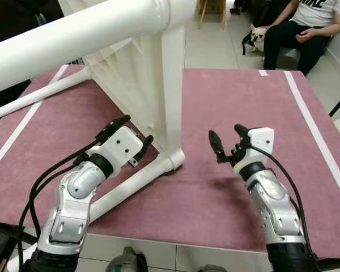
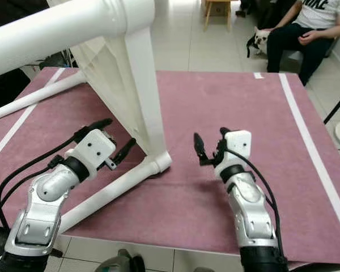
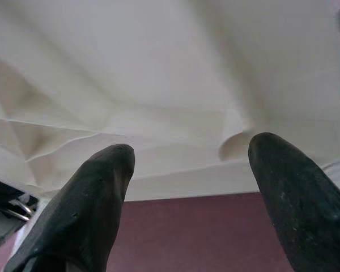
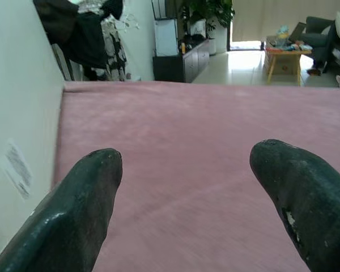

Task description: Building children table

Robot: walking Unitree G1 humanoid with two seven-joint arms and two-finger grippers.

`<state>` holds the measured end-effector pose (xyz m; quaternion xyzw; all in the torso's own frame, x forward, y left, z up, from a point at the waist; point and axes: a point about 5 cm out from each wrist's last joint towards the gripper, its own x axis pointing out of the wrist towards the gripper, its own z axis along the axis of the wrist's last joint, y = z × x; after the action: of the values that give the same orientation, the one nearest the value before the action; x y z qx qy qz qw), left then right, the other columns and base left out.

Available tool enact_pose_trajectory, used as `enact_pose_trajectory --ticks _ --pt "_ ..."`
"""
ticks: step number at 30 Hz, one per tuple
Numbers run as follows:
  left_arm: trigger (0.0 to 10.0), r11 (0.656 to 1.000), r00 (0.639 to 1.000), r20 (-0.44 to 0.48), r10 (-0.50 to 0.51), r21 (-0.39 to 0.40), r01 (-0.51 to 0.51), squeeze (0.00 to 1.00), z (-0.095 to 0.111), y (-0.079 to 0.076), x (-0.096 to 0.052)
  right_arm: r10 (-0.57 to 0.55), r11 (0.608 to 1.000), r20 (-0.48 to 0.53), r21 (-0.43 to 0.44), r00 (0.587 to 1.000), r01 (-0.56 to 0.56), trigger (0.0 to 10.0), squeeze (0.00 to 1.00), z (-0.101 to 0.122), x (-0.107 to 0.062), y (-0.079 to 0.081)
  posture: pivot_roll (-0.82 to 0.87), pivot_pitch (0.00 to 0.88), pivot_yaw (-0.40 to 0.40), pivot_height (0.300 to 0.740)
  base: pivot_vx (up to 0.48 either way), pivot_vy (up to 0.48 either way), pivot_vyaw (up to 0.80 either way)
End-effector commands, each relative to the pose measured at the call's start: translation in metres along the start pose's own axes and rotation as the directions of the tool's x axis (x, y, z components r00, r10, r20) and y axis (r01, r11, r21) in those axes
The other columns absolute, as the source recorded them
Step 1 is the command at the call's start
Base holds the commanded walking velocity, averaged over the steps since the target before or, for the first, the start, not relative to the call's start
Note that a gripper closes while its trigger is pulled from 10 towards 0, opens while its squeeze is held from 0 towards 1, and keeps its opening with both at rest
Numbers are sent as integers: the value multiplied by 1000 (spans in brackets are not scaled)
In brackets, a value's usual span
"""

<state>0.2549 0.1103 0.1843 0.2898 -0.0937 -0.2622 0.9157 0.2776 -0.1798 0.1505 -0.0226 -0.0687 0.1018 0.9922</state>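
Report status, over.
Left gripper open at the white table frame. Right gripper open, empty, over the mat. Person, dog beyond.

A person (image 1: 306, 25) sits at the far right with a small dog (image 1: 256, 37) beside their legs, on tiled floor (image 1: 209, 48) past a pink rug (image 1: 243, 113).

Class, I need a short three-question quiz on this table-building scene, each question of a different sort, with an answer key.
1. True or false: the right gripper grips a white leg.
2. Which gripper is nearer the white table frame? A) left B) right
3. Fill in: the frame rests on a ____ mat.

Key: 1 false, it is open, over the mat. 2 A, the left gripper, open. 3 pink.
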Motion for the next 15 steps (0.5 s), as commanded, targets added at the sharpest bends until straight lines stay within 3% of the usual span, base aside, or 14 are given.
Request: enact_pose_trajectory --ticks 1,4,7,15 --pt "10000 993 992 -22 121 12 -121 0 -5 6 0 19 1000 -7 8 1000 -19 10000 0 -1 5 6 -25 0 104 740 0 480 0" --pt "10000 993 993 -20 120 14 -120 0 -5 4 1 17 1000 -6 6 1000 -17 10000 0 0 6 5 -25 0 104 740 0 480 0" --pt "10000 994 995 13 98 53 -99 0 -2 -1 2 11 1000 -8 2 1000 -11 10000 0 0 5 4 -24 0 105 740 0 0 0" --pt "10000 996 998 27 65 54 -66 0 -1 -6 3 -5 1000 -18 -1 1000 5 10000 0 -2 2 4 -28 0 111 740 0 -458 0"
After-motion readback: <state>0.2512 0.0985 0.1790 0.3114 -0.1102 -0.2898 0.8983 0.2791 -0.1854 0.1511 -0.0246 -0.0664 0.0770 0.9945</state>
